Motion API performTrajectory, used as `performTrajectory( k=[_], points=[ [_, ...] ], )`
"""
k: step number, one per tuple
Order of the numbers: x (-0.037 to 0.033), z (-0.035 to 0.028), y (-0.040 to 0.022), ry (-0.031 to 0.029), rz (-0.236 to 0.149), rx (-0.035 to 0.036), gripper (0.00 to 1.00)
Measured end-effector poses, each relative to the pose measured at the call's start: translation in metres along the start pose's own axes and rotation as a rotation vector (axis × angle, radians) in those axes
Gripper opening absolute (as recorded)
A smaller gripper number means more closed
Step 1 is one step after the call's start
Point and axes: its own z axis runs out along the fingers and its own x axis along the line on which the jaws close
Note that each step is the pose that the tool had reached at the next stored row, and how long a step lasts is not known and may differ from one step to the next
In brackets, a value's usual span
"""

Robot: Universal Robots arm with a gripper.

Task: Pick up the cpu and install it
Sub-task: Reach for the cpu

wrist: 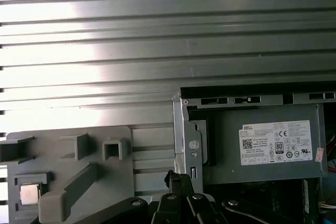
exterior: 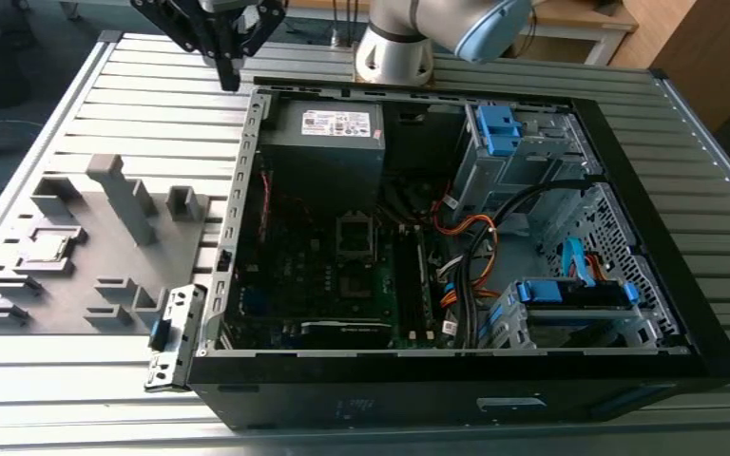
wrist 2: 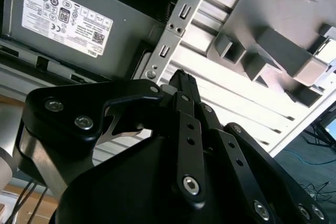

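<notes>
The cpu is a small pale silvery square lying in a recess of the grey fixture plate, at the exterior view's left of the black computer case. The first wrist view shows the cpu in the same recess. My gripper hangs above the slatted table beside the case's far corner, well away from the cpu. Its black fingers are pressed together with nothing between them, as both wrist views show near the case's metal edge. The motherboard socket lies inside the case.
Tall grey blocks stand on the fixture plate. A grey power supply fills the case's far corner near my gripper. Blue drive brackets and orange cables occupy the case's other side. The arm's base stands behind the case.
</notes>
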Motion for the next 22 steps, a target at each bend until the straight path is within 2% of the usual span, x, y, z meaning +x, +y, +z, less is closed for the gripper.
performTrajectory(
  k=[8, 22],
  points=[
    [0.0184, 0.0006, 0.0016, 0.0000, 0.000, 0.0000, 0.11],
    [0.0447, 0.0014, 0.0044, 0.0001, 0.000, 0.0001, 0.11]
  ],
)
